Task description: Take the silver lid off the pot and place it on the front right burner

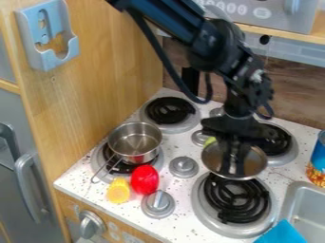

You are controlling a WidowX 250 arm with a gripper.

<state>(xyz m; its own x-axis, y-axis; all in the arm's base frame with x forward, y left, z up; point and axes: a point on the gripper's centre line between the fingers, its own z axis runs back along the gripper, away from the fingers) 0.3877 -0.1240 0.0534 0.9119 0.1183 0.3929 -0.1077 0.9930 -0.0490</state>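
Taking the middle knob (183,166) as the clock's centre, a pot (136,139) sits at 10 o'clock on the front left burner (119,167). The rear left burner (169,112) lies near 12, the rear right burner (283,143) at 2. At 3 is a pan or lid (255,163), a can (318,166) well beyond. Two toys (145,179) lie towards 8, side by side, the front knob (158,203) at 7, the sink (308,203) at 4.

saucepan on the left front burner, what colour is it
Silvery metal, in the camera view.
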